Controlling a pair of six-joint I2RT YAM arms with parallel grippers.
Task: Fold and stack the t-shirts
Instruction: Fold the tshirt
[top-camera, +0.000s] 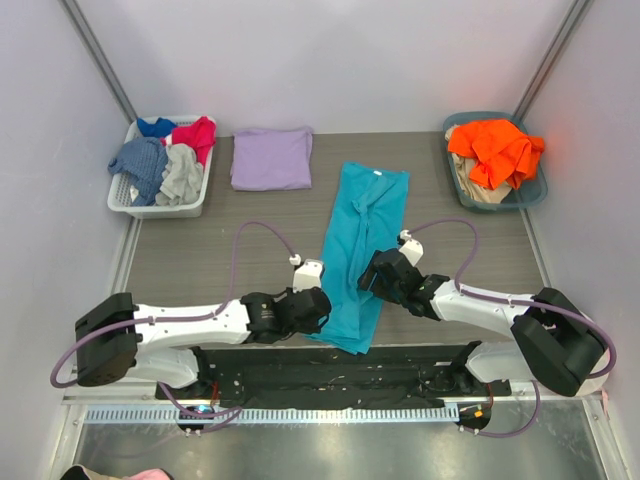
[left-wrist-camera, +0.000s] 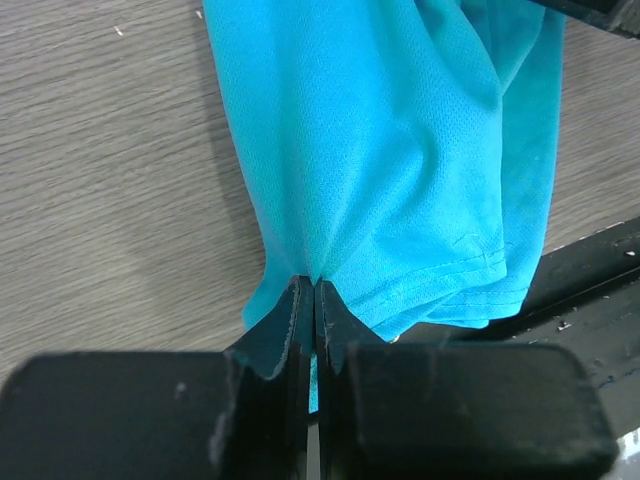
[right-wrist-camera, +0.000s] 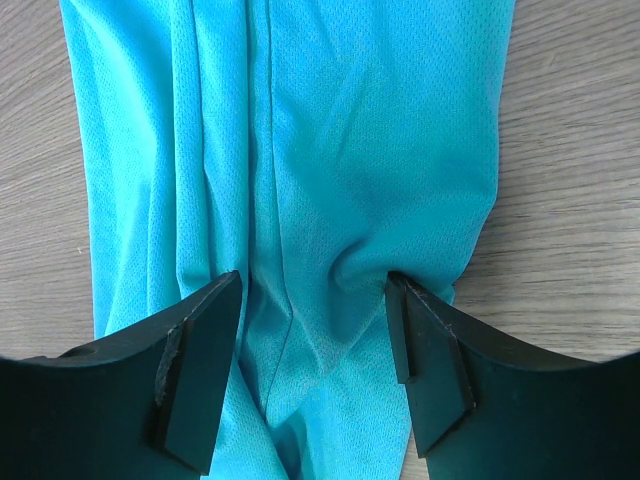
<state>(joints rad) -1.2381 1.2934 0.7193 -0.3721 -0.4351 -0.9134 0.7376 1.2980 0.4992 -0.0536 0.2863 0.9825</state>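
Note:
The teal t-shirt (top-camera: 362, 240) lies folded into a long narrow strip down the middle of the table, white neck label at its far end, hem over the near edge. My left gripper (top-camera: 322, 305) is shut on its left edge near the hem; the left wrist view shows the cloth (left-wrist-camera: 400, 150) pinched at the fingertips (left-wrist-camera: 314, 287). My right gripper (top-camera: 372, 272) is open and sits over the strip; the right wrist view shows the cloth (right-wrist-camera: 330, 150) bunched between its fingers (right-wrist-camera: 425, 330). The lavender t-shirt (top-camera: 271, 157) lies folded at the far left centre.
A white basket (top-camera: 125, 205) at the far left holds red, blue and grey garments. A teal bin (top-camera: 535, 192) at the far right holds an orange garment (top-camera: 497, 150). A black mounting rail (top-camera: 330, 375) runs along the near table edge.

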